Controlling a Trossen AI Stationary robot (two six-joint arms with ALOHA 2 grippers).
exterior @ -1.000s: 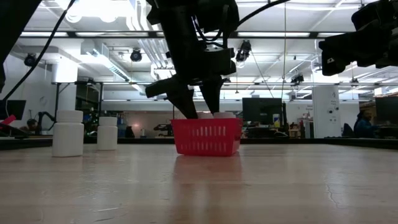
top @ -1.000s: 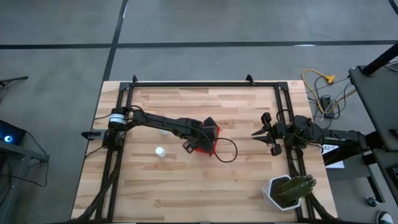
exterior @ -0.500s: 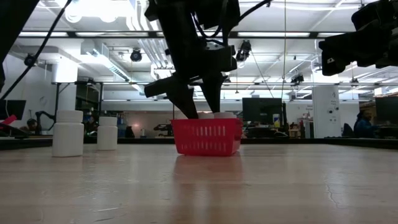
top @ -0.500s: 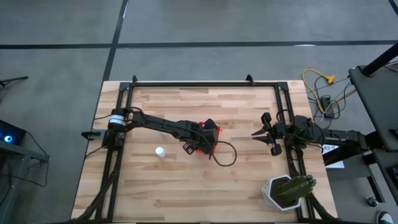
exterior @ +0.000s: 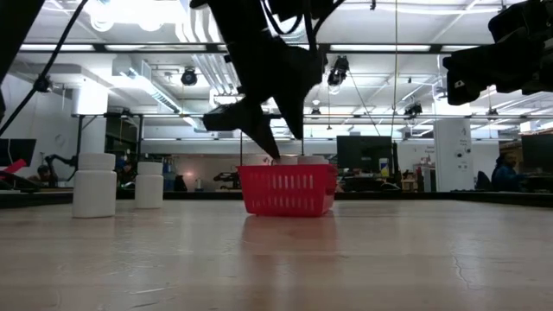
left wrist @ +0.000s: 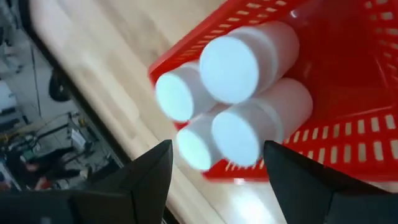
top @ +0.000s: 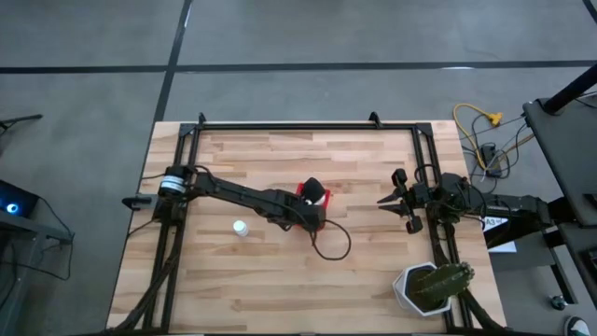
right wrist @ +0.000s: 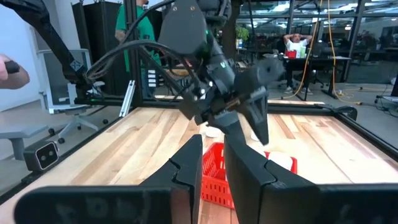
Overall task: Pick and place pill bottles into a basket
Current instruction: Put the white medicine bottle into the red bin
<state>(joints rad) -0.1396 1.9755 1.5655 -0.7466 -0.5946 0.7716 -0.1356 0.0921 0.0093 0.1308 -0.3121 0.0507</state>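
The red basket (top: 322, 198) stands on the table's middle and holds several white pill bottles (left wrist: 231, 61), their caps showing over its rim (exterior: 298, 160). My left gripper (left wrist: 217, 152) hangs open just above the basket (exterior: 288, 192), slanting down at the bottles, nothing between its fingers. Two more bottles (exterior: 94, 184) (exterior: 149, 184) stand upright on the table to the basket's left. In the high view one of them (top: 241, 227) shows on the near side of my left arm. My right gripper (top: 390, 200) rests near the table's right edge, shut and holding nothing.
A white pot with a green plant (top: 429, 286) stands at the near right corner. A black cable loop (top: 332, 239) hangs from my left arm just near of the basket. Dark frame rails (top: 308, 124) run along the far, left and right edges. People show beyond the table (right wrist: 134, 31).
My left gripper has turned at the wrist and risen a little, still over the basket, staying open. The basket and the bottles have kept their places.
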